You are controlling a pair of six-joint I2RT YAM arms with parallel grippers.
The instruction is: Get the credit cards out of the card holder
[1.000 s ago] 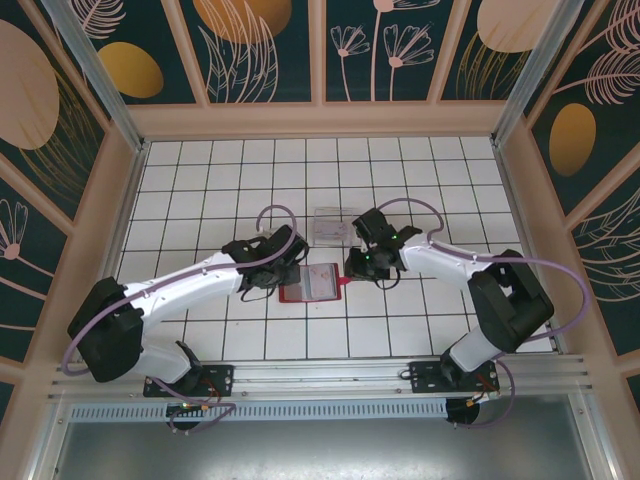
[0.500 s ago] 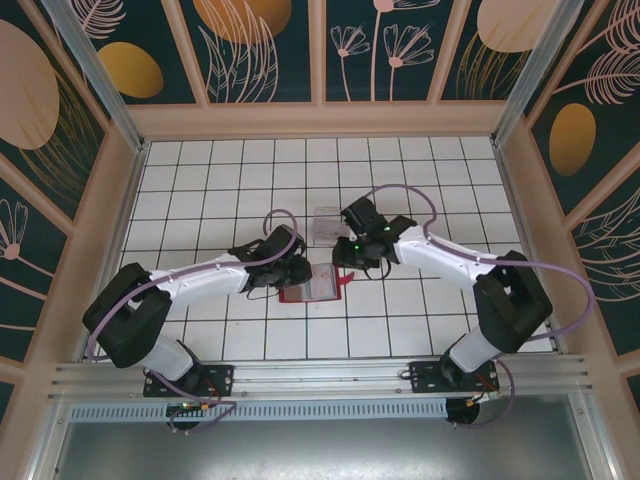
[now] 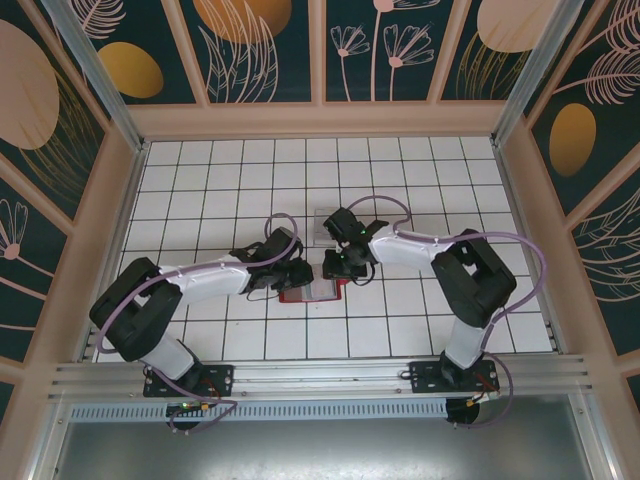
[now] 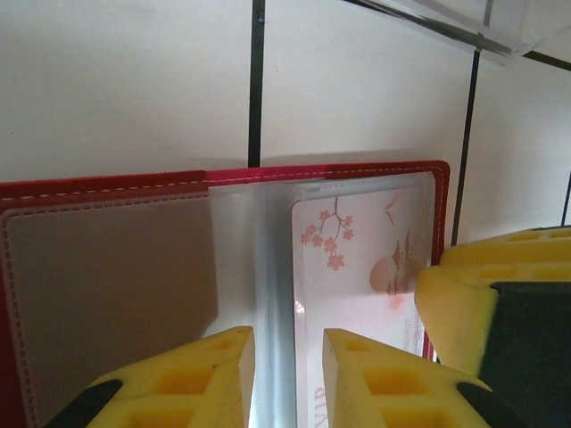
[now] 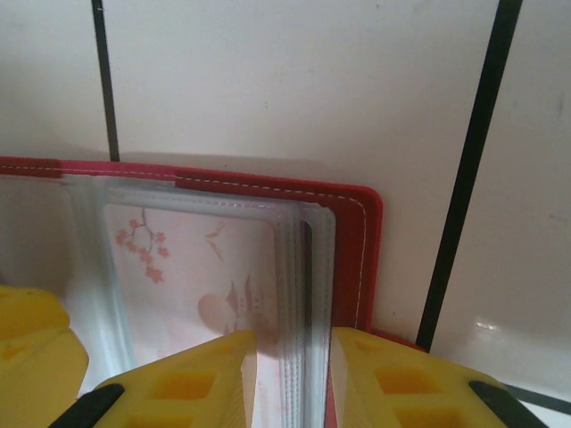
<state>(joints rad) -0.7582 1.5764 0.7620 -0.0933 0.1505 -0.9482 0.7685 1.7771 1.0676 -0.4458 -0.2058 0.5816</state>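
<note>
Both grippers [image 4: 285, 343] [image 5: 293, 343] straddle card holder's [image 4: 107, 183] sleeves [image 5: 303, 267]—grip unclear; wrist views catch blossom-printed card [image 4: 357, 259].

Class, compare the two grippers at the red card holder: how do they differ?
The left gripper straddles the clear sleeve fold at the card holder's middle; the right gripper straddles the stacked sleeve edges by its right border. The left reaches from the left, the right from the right. Both have yellow fingers, narrowly apart.
</note>
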